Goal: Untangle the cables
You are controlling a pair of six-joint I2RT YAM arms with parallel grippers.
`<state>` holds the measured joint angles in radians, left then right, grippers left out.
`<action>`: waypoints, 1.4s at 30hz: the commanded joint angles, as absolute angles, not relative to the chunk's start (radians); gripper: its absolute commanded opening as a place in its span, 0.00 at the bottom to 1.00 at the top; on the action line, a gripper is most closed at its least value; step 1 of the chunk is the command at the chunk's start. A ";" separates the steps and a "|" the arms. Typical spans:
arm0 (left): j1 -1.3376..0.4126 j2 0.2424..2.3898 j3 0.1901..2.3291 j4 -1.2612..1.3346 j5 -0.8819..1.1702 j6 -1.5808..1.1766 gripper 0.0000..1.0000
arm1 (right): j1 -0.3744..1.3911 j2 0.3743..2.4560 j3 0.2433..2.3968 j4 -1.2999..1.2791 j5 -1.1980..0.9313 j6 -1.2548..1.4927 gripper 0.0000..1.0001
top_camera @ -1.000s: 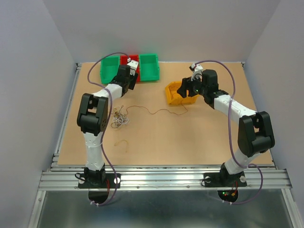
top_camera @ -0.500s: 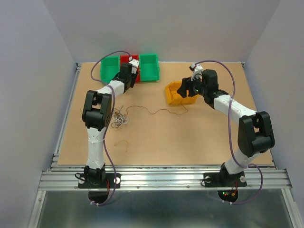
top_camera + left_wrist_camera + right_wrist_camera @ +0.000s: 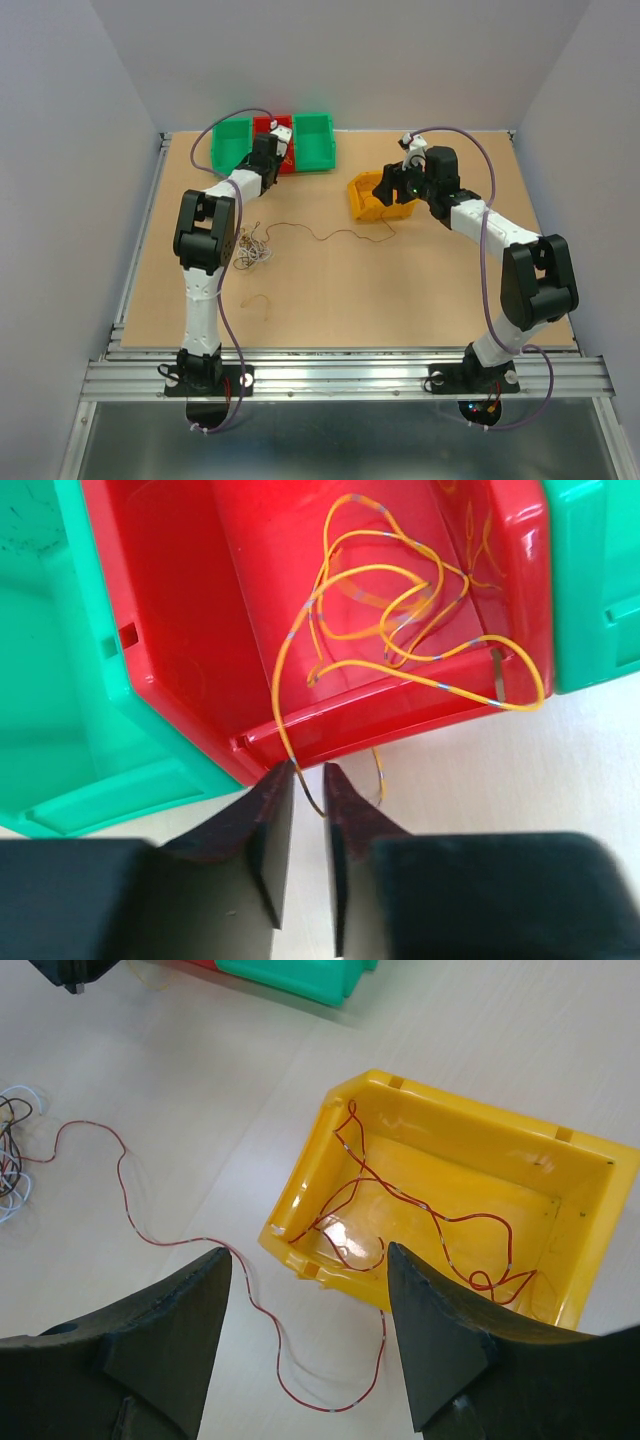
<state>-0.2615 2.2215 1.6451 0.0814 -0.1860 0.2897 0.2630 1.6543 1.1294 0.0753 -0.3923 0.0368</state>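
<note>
A yellow cable lies curled in the red bin, with one end hanging over the bin's front edge. My left gripper has closed to a narrow slit on that end, just in front of the bin. A red cable runs across the table from a small tangle of white and dark cables into the yellow bin. Above the bin's near corner my right gripper hangs open, holding nothing. A short orange cable lies alone nearer the front.
Green bins flank the red one at the back of the table. The yellow bin stands right of centre. Grey walls close in the table on three sides.
My left gripper's jaws have closed from wide open to a narrow slit round the yellow cable's end. The left arm shifted slightly. The right arm has not moved.
</note>
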 commanded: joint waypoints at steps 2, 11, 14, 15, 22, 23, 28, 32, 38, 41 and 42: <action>-0.253 2.224 1.713 0.069 -0.189 0.298 0.03 | 0.262 1.615 1.111 0.118 -0.393 0.021 0.69; -0.252 2.203 1.913 -0.123 -0.120 0.270 0.00 | 0.264 1.641 1.127 0.120 -0.399 0.028 0.69; -0.250 2.192 1.931 -0.159 -0.115 0.265 0.00 | 0.264 1.649 1.131 0.120 -0.403 0.031 0.69; -0.252 2.192 1.948 -0.163 -0.118 0.262 0.00 | 0.264 1.652 1.131 0.120 -0.405 0.032 0.69; -0.253 2.367 2.258 -0.270 -0.176 0.262 0.00 | 0.264 1.651 1.127 0.120 -0.407 0.032 0.69; -0.253 2.390 2.296 -0.279 -0.193 0.264 0.00 | 0.264 1.649 1.126 0.120 -0.407 0.032 0.69; -0.256 2.456 2.327 -0.207 -0.297 0.310 0.00 | 0.264 1.638 1.118 0.120 -0.400 0.032 0.69; -0.258 2.462 2.301 -0.189 -0.330 0.339 0.00 | 0.264 1.629 1.114 0.120 -0.403 0.034 0.69; -0.258 2.349 2.155 -0.104 -0.328 0.342 0.10 | 0.264 1.620 1.108 0.121 -0.413 0.040 0.69; -0.258 2.323 2.134 -0.103 -0.311 0.339 0.62 | 0.264 1.617 1.101 0.121 -0.417 0.043 0.69; -0.258 2.300 2.106 -0.098 -0.304 0.336 0.69 | 0.264 1.615 1.100 0.123 -0.425 0.043 0.69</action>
<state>-0.2581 2.4718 2.1429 -0.1661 -0.2897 0.3344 0.2630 1.6547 1.1282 0.0780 -0.4007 0.0410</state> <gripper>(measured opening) 0.534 0.689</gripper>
